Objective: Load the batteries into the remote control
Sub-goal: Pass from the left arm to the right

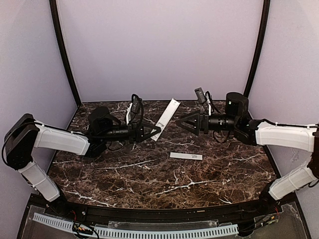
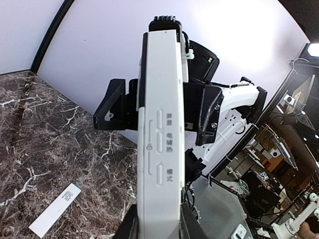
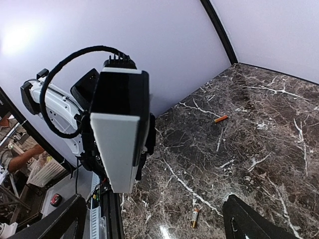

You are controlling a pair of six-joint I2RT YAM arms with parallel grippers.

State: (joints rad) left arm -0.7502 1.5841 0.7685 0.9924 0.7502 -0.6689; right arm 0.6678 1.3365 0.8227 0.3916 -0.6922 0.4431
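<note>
My left gripper is shut on the near end of the remote control, a long white bar held off the table and slanting up and back. In the left wrist view the remote control fills the middle, button face showing, with the left gripper clamped round its base. My right gripper stands open just right of the remote, apart from it. In the right wrist view the remote is end-on, dark end up, between the right gripper's wide-spread fingers. Two orange batteries lie on the marble, one far, one near.
A thin flat white cover strip lies on the marble table in front of the right gripper; the cover strip also shows at lower left in the left wrist view. Lilac walls and black corner posts close the back and sides.
</note>
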